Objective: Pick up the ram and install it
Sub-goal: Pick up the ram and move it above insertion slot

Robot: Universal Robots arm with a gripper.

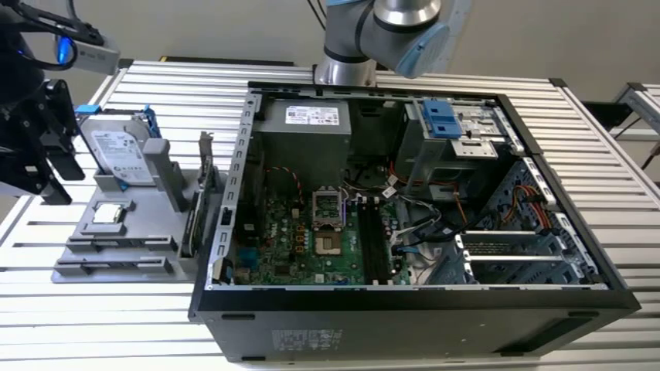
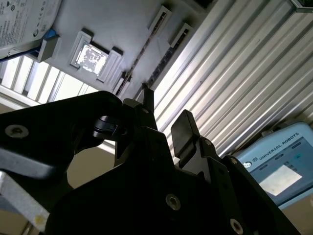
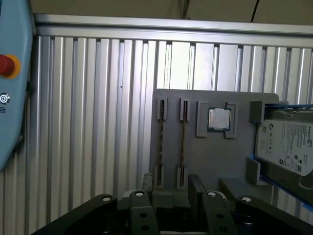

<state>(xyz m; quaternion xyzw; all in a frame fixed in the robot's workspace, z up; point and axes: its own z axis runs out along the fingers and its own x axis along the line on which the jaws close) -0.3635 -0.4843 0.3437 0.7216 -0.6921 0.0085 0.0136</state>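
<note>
Reading the ram [image 3: 183, 142] is proving hard: it is showing edge-on only, a thin dark line with a faint yellowish streak, so its board face and chips are hiding from the camera. Its near end is showing just short of the black end effector [image 3: 171, 188].

The ram is standing in the grey fixture [image 3: 215, 159], in the slot nearer the CPU [image 3: 218, 119], running between two pairs of end holders. The neighbouring slot [image 3: 162, 142] is showing a thinner line; cannot tell whether a second stick is sitting there.

The silver hard drive [image 3: 288, 147] in its blue frame is getting cropped by the picture edge. The fixture is lying on the slatted table [image 3: 88, 122], just beside the open PC case [image 1: 413, 193], which is on the exterior view's right. A green card [image 1: 201, 193] with a metal bracket is standing upright at the fixture's case-side edge.

End effector fingers are sitting apart with nothing between them. It is hovering over the slot end of the fixture and looking down on it, clear of the ram. In the exterior view it is hanging at the exterior view's left edge, partly cropped. The arm base [image 1: 351, 46] is rising behind the case, and the links between are running out of frame.
</note>
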